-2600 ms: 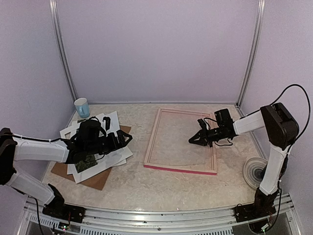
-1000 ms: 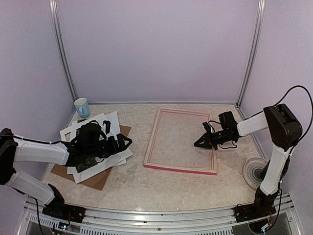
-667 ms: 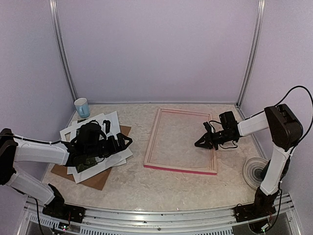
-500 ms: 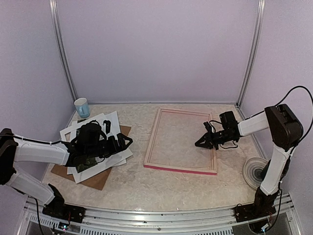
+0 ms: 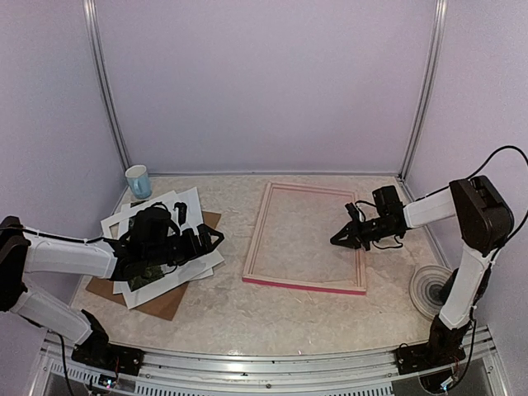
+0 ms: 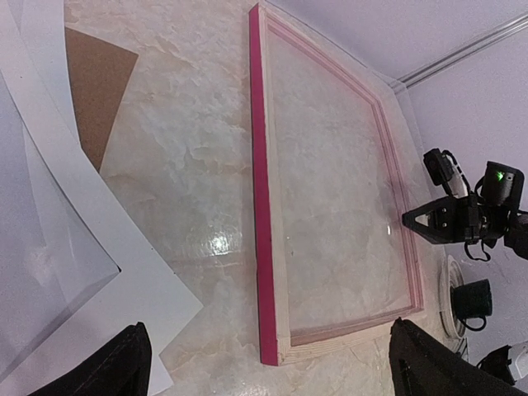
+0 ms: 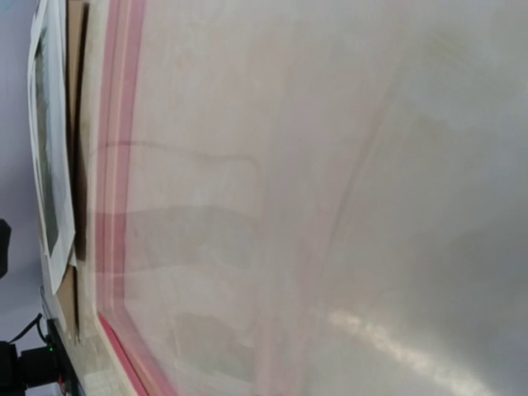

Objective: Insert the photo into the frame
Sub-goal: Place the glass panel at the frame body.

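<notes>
The frame (image 5: pixel 304 285) lies flat mid-table, pale wood up, its pink edge toward me, with a clear pane inside. The left wrist view shows its pink rail (image 6: pixel 262 206). The photo (image 5: pixel 147 273) shows as a dark green patch in the paper pile at the left, mostly hidden under my left arm. My left gripper (image 5: pixel 210 239) hovers open at the pile's right edge, nothing between its fingers (image 6: pixel 124 367). My right gripper (image 5: pixel 337 240) is shut and empty, low over the frame's right half; its fingers are out of its own view, which shows mostly the pane and a pink rail (image 7: pixel 120 165).
White sheets (image 6: pixel 49 247) and a brown board (image 5: pixel 165 304) make up the pile at the left. A blue cup (image 5: pixel 139 181) stands at the back left. A round tape roll (image 5: pixel 429 289) lies by the right arm's base.
My right gripper has drifted slightly right over the frame, still shut. The left arm and the pile have not moved.
</notes>
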Robot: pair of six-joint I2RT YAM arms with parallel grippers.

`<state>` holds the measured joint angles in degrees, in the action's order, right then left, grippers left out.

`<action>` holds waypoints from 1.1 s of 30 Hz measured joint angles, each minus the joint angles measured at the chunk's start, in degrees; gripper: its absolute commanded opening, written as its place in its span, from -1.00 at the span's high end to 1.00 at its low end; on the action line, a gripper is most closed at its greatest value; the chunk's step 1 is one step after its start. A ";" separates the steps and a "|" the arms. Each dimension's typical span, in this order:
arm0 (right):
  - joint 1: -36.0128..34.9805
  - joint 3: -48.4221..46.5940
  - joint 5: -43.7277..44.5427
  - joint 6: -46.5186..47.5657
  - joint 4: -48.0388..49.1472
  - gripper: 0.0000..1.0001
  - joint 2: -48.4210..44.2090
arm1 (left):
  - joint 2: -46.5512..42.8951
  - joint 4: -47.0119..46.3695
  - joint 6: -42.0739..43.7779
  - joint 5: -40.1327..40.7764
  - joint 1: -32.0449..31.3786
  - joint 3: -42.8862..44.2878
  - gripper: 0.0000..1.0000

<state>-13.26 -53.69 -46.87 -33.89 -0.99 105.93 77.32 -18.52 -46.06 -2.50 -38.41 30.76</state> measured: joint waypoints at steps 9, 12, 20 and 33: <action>0.44 0.22 0.04 0.00 0.02 1.00 -0.07 | 0.00 -0.02 0.00 0.00 0.00 0.00 -0.98; 0.44 0.26 0.00 0.00 0.02 1.00 -0.26 | 0.00 -0.04 0.00 0.00 0.00 0.00 -0.98; 0.44 0.28 -0.87 0.33 -0.02 1.00 -0.74 | 0.00 -0.04 0.00 0.00 0.00 0.00 -0.98; 0.57 0.17 -1.60 2.40 -2.16 1.00 -0.85 | 0.09 -0.07 0.02 -0.02 0.00 0.00 -0.98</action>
<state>-12.69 -53.52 -48.47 -31.48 -3.16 105.08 77.41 -18.59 -46.04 -2.52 -38.41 30.76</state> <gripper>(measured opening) 0.008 0.989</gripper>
